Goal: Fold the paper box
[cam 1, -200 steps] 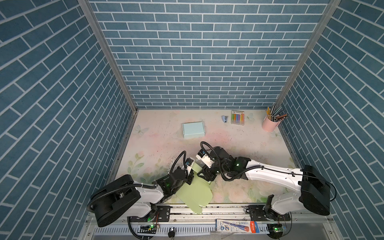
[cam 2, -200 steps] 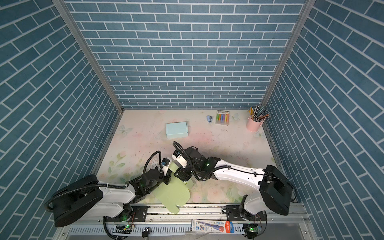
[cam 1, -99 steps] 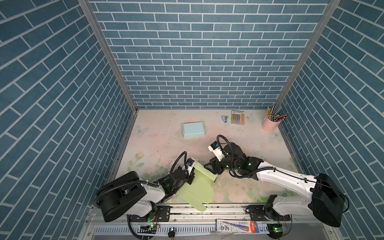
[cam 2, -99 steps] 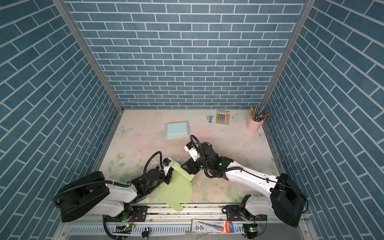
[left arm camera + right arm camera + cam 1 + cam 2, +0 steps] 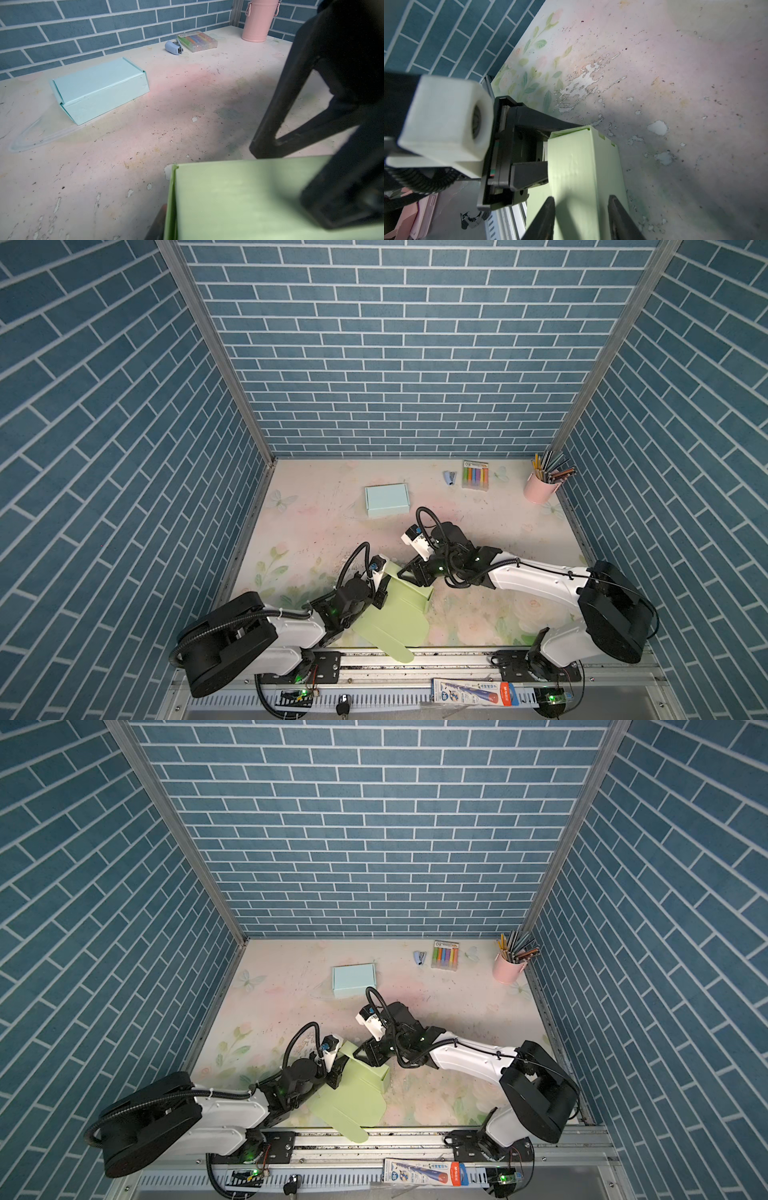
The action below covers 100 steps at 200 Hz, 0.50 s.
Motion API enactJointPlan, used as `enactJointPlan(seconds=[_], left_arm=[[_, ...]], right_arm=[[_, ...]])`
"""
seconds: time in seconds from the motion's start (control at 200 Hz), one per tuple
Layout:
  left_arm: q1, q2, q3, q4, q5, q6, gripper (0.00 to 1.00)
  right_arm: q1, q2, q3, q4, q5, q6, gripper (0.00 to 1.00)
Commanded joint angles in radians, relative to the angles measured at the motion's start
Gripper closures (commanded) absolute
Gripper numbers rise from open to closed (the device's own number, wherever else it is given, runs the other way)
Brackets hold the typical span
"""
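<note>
The green paper box [image 5: 399, 614] [image 5: 357, 1094] lies partly folded at the table's front middle, with its back wall standing. Its long front flap hangs over the front edge. My right gripper [image 5: 415, 574] [image 5: 372, 1052] comes from the right and straddles that back wall [image 5: 577, 166]. In the right wrist view its gripper [image 5: 581, 207] is closing on the wall, one finger at each face. My left gripper [image 5: 384, 593] [image 5: 338, 1073] is at the box's left end. Its fingers [image 5: 529, 172] stand apart there, and one finger [image 5: 159, 222] shows beside the green edge [image 5: 228, 197].
A closed light blue box [image 5: 386, 499] [image 5: 99, 89] sits mid-table behind the arms. Along the back are a stapler [image 5: 449, 477], a marker pack [image 5: 475, 475] and a pink pencil cup [image 5: 539, 489]. A pen carton [image 5: 473, 691] lies on the front rail. Brick walls enclose three sides.
The box's back wall has come up from lying flat. My right gripper moved a little toward the table's back and is closing on that wall. My left gripper's fingers have parted a little.
</note>
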Motion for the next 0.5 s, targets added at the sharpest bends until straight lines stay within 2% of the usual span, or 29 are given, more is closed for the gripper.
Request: enactJointPlan(seconds=[0.0,0.175,0.3,0.495], left_arm=[[-0.018,-0.03,-0.006,-0.079,-0.034,-0.035,0.72],[-0.022,-0.049,-0.004,-0.097,-0.068,-0.039,0.85],[-0.023,-0.023,0.007,-0.09,-0.078,-0.03,0.86],[-0.022,0.008,-0.001,-0.032,-0.063,-0.02,0.87]], right_arm=[[-0.003,0.017,-0.001,0.014,-0.026,-0.005,0.6],[0.006,0.021,-0.017,0.041,-0.049,0.011,0.65],[0.034,0.033,-0.035,0.098,-0.094,0.049,0.65],[0.055,0.034,-0.114,0.316,-0.241,0.185,0.65]])
